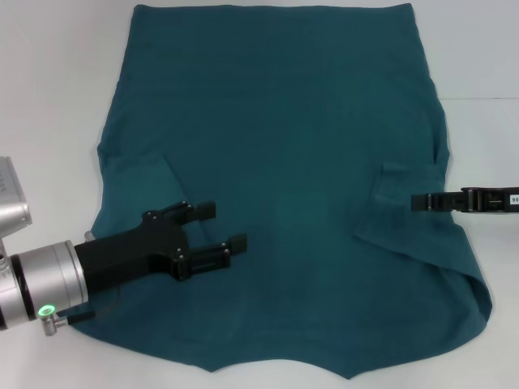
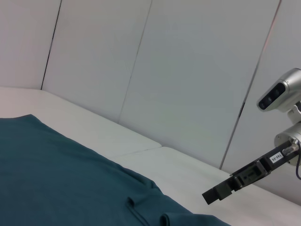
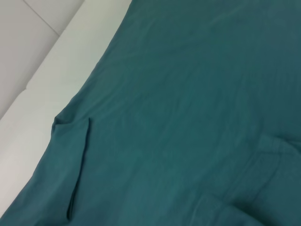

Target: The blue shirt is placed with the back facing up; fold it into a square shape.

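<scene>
Sleeves already turned inward, the blue shirt (image 1: pixel 276 178) lies plain side up on the white table (image 1: pixel 57 89), still a broad trapezoid, so by the look of it the main folds remain to be made. The left gripper (image 1: pixel 220 230) hovers with fingers spread over the shirt's near-left part, grasping nothing, while the right gripper (image 1: pixel 415 202), edge-on at the shirt's right sleeve, hides whether it is released or clenched. Next, each claw likely needs a side edge to pinch
</scene>
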Tool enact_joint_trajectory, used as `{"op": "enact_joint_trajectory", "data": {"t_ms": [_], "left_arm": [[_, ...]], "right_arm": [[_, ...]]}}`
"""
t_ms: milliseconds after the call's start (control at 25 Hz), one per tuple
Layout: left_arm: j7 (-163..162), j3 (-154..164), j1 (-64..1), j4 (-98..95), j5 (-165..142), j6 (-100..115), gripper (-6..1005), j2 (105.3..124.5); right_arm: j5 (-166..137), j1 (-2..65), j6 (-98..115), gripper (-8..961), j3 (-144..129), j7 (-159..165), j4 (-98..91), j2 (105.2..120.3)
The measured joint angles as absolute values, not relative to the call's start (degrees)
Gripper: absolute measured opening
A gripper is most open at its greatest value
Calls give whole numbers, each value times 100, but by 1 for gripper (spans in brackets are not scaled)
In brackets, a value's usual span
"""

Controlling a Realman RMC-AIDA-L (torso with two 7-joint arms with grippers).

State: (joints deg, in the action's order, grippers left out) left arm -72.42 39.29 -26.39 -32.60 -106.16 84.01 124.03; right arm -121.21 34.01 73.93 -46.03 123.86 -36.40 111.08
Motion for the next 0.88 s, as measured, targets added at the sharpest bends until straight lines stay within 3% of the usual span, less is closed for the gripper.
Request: {"op": "enact_joint_trajectory", "data": {"t_ms": [880], "left_arm": [[-7235,3930,-2706,-3251,-10616,8403,860,12393]], "right_arm": [[-12119,3457,7383,693,-4650,12349,-3638,11152]]}}
